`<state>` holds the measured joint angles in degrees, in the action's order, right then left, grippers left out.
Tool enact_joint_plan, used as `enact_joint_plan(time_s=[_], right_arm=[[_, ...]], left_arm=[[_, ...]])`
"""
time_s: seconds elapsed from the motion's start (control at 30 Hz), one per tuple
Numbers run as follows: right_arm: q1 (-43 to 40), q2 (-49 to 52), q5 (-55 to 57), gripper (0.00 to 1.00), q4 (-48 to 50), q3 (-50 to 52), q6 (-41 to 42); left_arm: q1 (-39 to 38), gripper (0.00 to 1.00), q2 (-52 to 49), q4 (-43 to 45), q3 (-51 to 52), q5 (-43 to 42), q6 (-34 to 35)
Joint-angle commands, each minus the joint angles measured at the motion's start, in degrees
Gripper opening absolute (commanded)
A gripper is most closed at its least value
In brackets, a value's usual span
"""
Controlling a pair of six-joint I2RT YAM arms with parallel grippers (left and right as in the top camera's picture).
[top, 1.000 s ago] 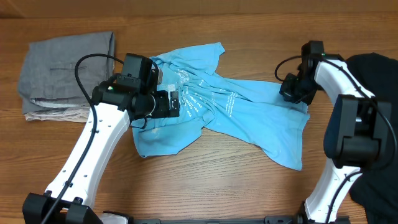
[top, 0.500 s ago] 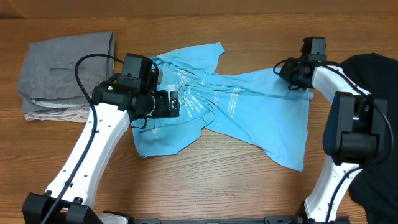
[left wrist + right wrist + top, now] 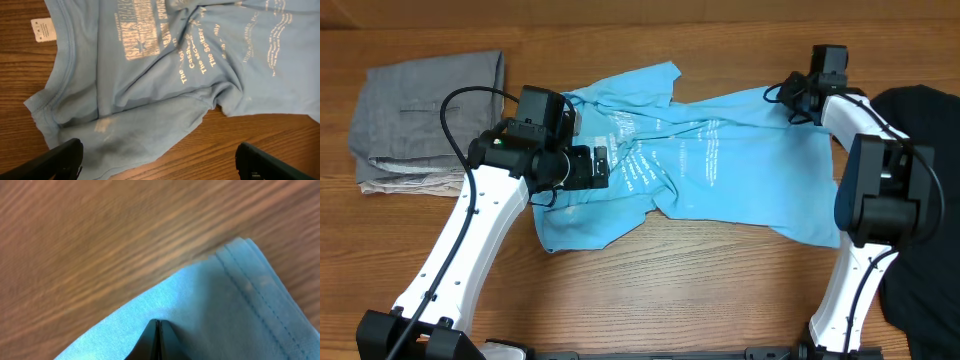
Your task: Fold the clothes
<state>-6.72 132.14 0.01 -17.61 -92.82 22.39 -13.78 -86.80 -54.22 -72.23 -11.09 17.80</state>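
Observation:
The light blue T-shirt (image 3: 720,170) with white lettering lies partly spread at the table's middle. My right gripper (image 3: 798,100) is at the shirt's far right corner. In the right wrist view its tips (image 3: 158,324) are shut on the blue fabric (image 3: 225,310) near a stitched hem. My left gripper (image 3: 605,165) hovers open over the shirt's left part. In the left wrist view its fingers (image 3: 65,157) stand wide apart above the cloth (image 3: 175,60) with nothing between them. The black garment (image 3: 920,120) lies at the right edge, partly behind the right arm.
Folded grey trousers (image 3: 430,105) rest at the far left on a beige garment (image 3: 400,183). A white label (image 3: 42,29) lies on the wood by the shirt's collar. Bare wooden table (image 3: 670,290) runs along the front.
My right gripper has moved away and to the right with the shirt's corner in it, drawing the right half flatter and wider. The left arm has not moved.

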Motion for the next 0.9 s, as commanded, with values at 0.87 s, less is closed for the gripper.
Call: enact_joint_plan(time_s=[0.87], right_arm=[[-5.4, -23.0, 1.2, 0.34, -79.4, -37.1, 10.7]], left_arm=[[-0.1, 1.00, -0.3, 0.1, 0.1, -0.3, -0.5]])
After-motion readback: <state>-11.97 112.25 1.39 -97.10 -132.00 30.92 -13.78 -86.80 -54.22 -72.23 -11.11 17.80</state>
